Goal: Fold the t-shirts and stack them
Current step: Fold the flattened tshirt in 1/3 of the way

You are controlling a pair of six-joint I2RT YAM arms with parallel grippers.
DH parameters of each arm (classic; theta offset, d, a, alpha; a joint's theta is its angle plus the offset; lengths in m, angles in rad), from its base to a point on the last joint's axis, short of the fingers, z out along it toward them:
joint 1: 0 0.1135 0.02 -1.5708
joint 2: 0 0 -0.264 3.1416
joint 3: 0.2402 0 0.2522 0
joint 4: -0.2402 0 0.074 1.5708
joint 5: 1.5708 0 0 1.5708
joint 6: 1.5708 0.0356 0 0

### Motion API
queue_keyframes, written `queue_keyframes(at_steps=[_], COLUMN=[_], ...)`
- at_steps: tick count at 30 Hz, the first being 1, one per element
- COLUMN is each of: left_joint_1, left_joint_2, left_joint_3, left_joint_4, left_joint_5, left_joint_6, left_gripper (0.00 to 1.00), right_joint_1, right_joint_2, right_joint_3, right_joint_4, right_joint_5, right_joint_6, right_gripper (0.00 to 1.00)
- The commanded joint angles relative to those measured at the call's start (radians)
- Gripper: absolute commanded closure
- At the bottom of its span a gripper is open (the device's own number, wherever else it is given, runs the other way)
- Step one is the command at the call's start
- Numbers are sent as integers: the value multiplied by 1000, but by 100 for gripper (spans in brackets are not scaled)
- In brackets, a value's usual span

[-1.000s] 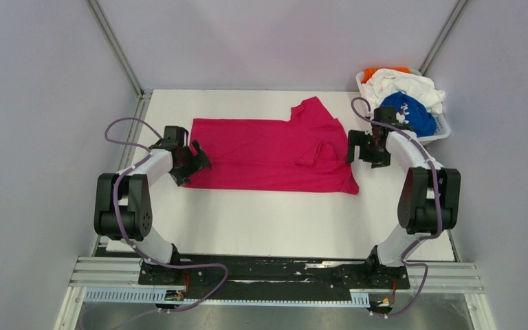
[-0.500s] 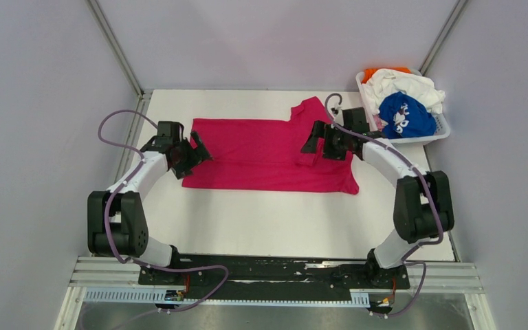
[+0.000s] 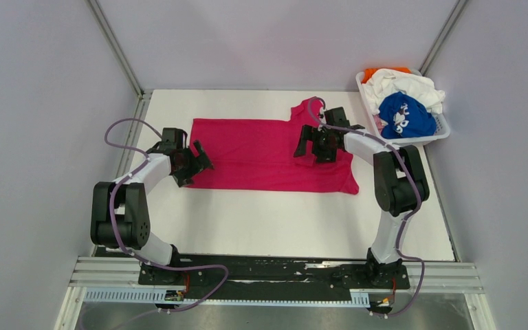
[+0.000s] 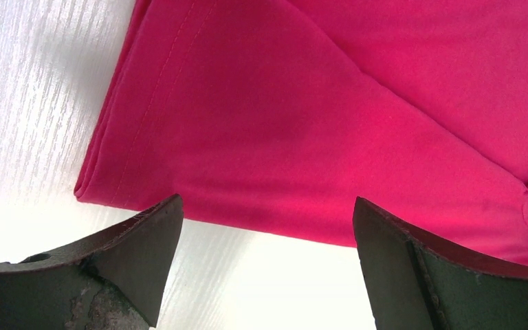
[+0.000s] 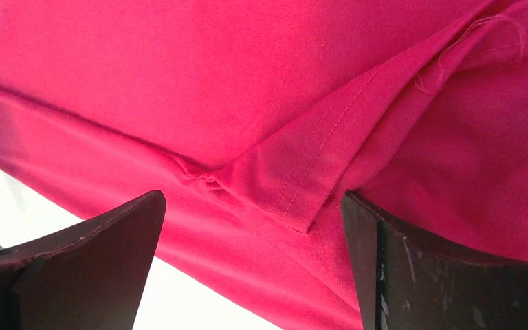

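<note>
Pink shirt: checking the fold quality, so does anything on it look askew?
On the pink shirt, one sleeve pokes out past the far edge, and a hemmed flap lies folded crookedly, puckered at its corner.

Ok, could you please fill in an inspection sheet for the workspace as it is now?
Surface: white table.
Job's things: pink t-shirt lying part-folded on the table; blue t-shirt, white t-shirt, orange t-shirt heaped in white basket.
Clutter: nothing seen.
Claws: left claw open at the shirt's left edge; right claw open over its sleeve; neither grips cloth.
Cables: purple cables looped along both arms.
Surroundings: plain grey walls.
</note>
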Motion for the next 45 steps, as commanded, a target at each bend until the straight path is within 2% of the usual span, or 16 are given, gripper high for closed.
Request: queue_keyframes(at_steps=[1,10,18,23,27,34,37,41,45], left_joint_1=[-1,0,-1,-1,-2,-3,-3,-2,-2], left_joint_2=[-3,-17,-68,-86,-91,-53,-5,64,122], left_joint_3=[-1,22,35,56,68,63,60,56,39], left_joint_4=[12,-16,-44,-72,-75,21,60,81,80], left_joint_5=[-21,-22,-34,-53,-45,57,74,59,55], left_joint_6=[2,13,18,29,37,23,25,37,36], left_gripper=[0,0,0,0,0,0,0,0,0], right_joint_1=[20,64,64,64,51,29,-25,-119,-174], right_joint_2=[16,120,172,161,67,-214,-303,-320,-264], right_joint_3=[54,183,363,393,293,-76,-213,-322,-364], right_joint_4=[4,74,100,91,54,-9,-18,30,56], right_joint_5=[35,23,114,80,109,103,55,37,43], right_joint_6=[-5,94,269,229,159,107,146,146,156], right_gripper=[0,0,0,0,0,0,0,0,0])
